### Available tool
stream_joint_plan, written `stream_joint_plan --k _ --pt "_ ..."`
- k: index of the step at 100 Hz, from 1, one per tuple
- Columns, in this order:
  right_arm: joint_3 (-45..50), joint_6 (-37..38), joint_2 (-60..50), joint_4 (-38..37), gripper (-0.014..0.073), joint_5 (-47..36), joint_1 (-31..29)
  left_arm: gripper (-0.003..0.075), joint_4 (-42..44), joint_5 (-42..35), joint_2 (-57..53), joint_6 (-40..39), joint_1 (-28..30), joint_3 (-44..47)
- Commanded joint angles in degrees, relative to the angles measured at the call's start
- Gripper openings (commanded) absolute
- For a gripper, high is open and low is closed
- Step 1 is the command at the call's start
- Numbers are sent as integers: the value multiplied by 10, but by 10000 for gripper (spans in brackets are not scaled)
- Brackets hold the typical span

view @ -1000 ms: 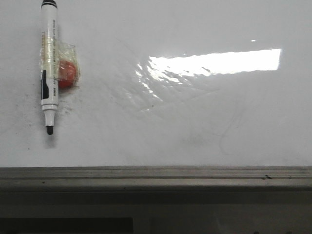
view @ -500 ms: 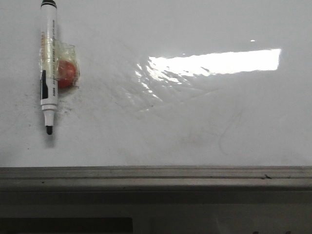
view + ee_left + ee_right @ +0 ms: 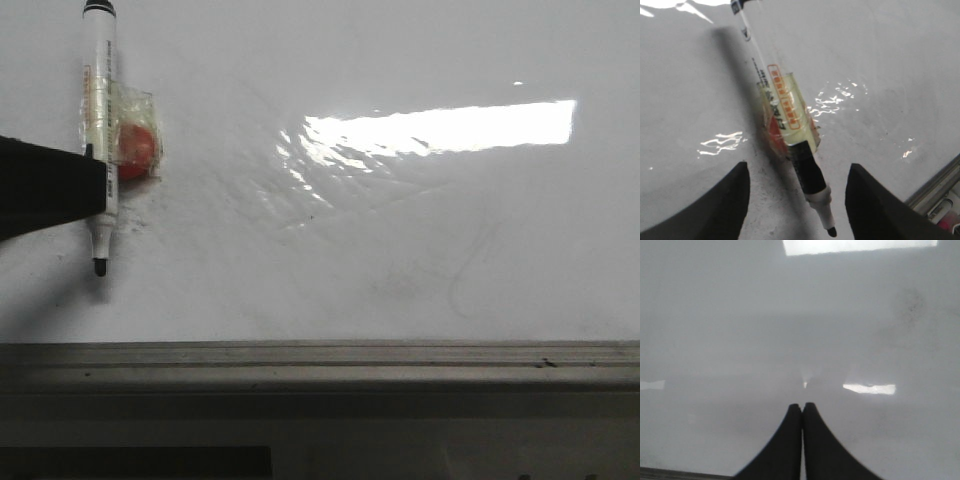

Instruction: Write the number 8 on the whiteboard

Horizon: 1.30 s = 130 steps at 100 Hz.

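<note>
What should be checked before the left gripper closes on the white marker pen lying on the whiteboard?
1. Left gripper open: ok.
2. White marker pen with black tip lies between its fingers: ok in the left wrist view.
3. Marker cap off, tip bare: ok.
4. Red round object in clear tape stuck to the marker: not ok, may hinder the grip.
5. Glossy white whiteboard free of any 8: ok.
6. Right gripper shut, holding nothing: ok.

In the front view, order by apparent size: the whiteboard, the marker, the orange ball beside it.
1. whiteboard
2. marker, partly hidden by the left hand
3. orange ball
</note>
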Motion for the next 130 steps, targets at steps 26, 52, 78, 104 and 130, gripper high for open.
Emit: stream_joint_plan --k 26,52,78,104,130 --pt "-19 -4 12 0 -63 -48 0 386 -22 -106 84 -26 -5 -18" --pt "-19 -4 12 0 -63 -60 0 71 -27 -103 100 -26 -2 -18" --pt "-19 -13 21 -3 -63 -62 128 -20 -12 -104 100 -25 -2 -18" --pt "-45 -58 131 -3 -63 -86 271 -20 160 -93 98 -25 -2 -62" --pt "-141 -64 268 0 165 -107 383 -20 351 -68 98 -25 -2 -120"
